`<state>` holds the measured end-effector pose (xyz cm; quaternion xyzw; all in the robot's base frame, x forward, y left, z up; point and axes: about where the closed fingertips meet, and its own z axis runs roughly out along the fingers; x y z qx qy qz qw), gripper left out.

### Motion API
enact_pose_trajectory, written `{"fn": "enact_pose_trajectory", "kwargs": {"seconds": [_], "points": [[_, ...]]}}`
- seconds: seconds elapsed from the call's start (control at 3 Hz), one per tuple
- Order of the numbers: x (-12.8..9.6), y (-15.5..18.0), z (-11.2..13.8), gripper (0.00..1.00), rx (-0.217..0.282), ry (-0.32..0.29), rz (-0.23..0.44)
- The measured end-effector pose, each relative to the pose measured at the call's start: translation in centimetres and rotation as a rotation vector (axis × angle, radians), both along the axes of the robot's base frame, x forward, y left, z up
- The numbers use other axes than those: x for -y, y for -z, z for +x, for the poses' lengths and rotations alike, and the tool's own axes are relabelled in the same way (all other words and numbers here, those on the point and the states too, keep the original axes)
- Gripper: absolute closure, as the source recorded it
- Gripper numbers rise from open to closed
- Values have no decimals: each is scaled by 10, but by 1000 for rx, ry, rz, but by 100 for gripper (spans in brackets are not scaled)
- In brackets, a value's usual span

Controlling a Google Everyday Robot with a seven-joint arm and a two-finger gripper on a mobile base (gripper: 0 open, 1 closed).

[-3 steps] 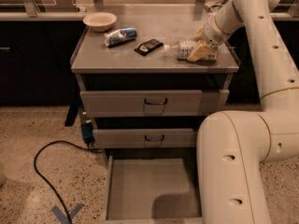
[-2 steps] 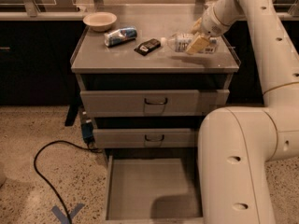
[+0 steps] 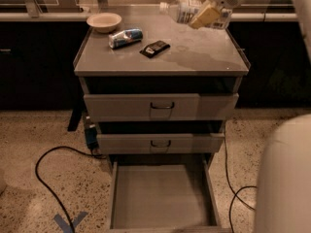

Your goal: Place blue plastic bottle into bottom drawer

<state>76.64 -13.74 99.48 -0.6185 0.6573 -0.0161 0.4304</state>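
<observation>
My gripper (image 3: 208, 12) is shut on the blue plastic bottle (image 3: 184, 11), a small clear bottle with a white cap and pale label. It holds the bottle on its side in the air above the back right of the cabinet top (image 3: 194, 57), cap pointing left. The bottom drawer (image 3: 160, 195) is pulled out wide open below, its flat grey floor bare. The arm reaches in from the upper right.
On the cabinet top lie a white bowl (image 3: 104, 21), a blue-and-silver can (image 3: 125, 37) on its side and a dark packet (image 3: 154, 48). The two upper drawers (image 3: 161, 107) are slightly open. A black cable (image 3: 53, 178) loops on the floor at left. My own white body (image 3: 284, 178) fills the lower right.
The gripper has lifted the bottle off the cabinet top and carried it up and to the left. The view has not shifted, so the cabinet sits where it did.
</observation>
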Motion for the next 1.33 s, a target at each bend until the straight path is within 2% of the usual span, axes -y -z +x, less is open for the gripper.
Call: {"fn": "enact_pose_trajectory", "kwargs": {"seconds": [0.33, 0.67, 1.0, 1.33], "points": [[3, -63, -58, 100, 107, 10, 37], [-13, -57, -84, 100, 91, -24, 38], [-14, -54, -83, 100, 87, -26, 38], [-20, -50, -96, 100, 56, -44, 53]]}}
